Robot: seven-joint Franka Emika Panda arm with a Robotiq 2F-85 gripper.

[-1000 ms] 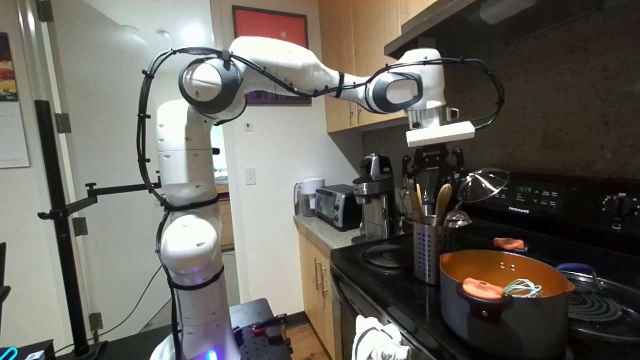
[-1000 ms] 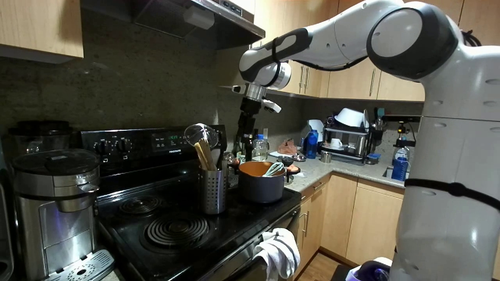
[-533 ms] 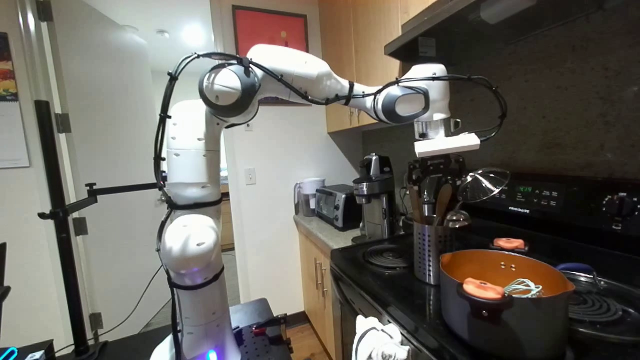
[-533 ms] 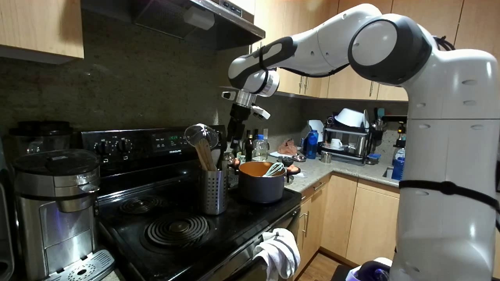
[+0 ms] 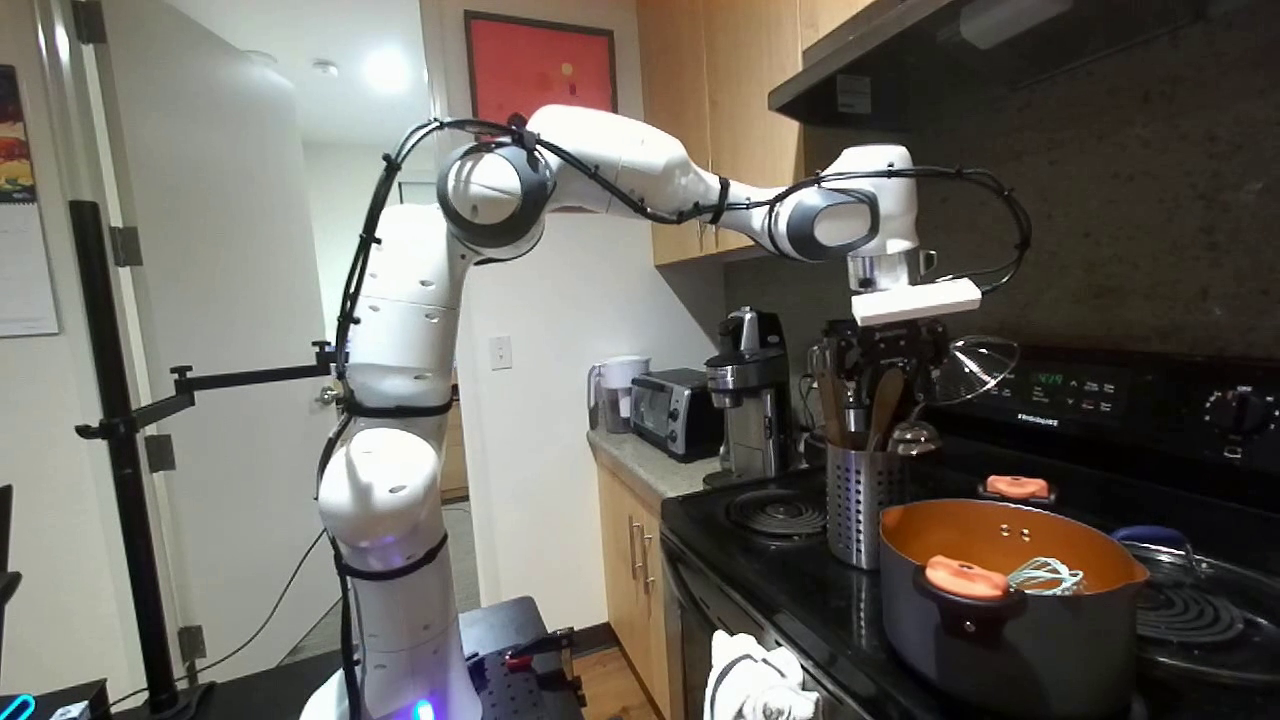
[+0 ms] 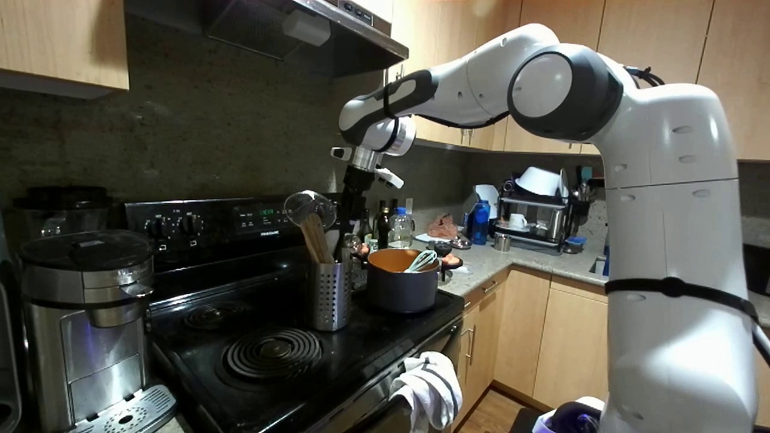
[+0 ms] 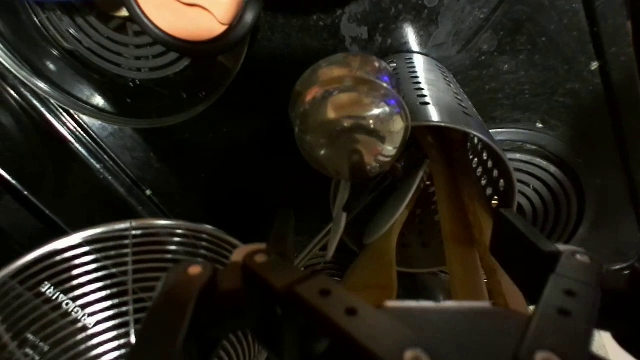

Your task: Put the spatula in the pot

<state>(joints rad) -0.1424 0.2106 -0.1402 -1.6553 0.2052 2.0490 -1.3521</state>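
Note:
The pot is wide and dark outside with an orange-copper inside; it also shows in an exterior view. An orange handle shows at the top of the wrist view. The perforated metal utensil holder stands beside the pot and also shows in the wrist view. Several utensils stand in it, including flat wooden ones and a grey-edged one. I cannot tell which is the spatula. My gripper is open, its fingers spread around the utensils' upper ends; contact cannot be told.
A mint whisk is in the pot. A shiny ladle and a wire skimmer lean out of the holder near my gripper. The range hood hangs above. A coffee maker stands behind. A towel hangs on the oven handle.
The arm has lowered and reached forward. My gripper has come down to the utensils' upper ends, moving left and down in an exterior view. The pot and the holder have not moved.

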